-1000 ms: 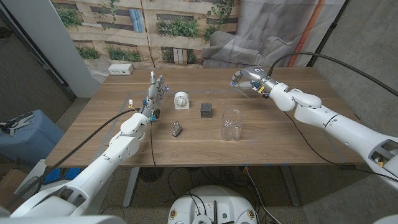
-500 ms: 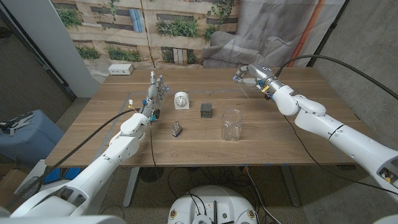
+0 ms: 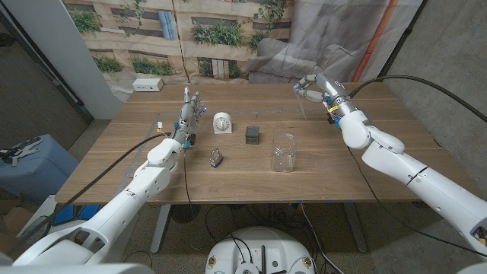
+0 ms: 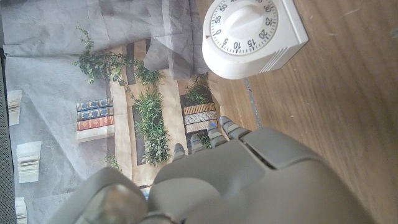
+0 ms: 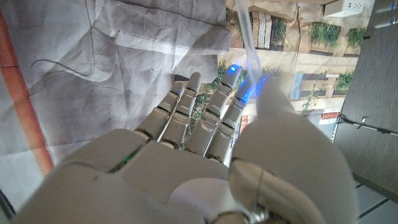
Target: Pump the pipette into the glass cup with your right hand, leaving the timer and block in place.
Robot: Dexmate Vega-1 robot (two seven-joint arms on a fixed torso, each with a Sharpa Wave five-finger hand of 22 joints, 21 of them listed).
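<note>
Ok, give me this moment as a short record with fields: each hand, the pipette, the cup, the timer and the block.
right hand: raised over the table's far right, holding the pipette
pipette: clear, thin, gripped in the right hand's fingers
glass cup: upright, nearer the front edge, apart from the right hand
timer: white, left of the block
block: dark, between timer and cup
left hand: fingers extended, holding nothing, left of the timer
</note>
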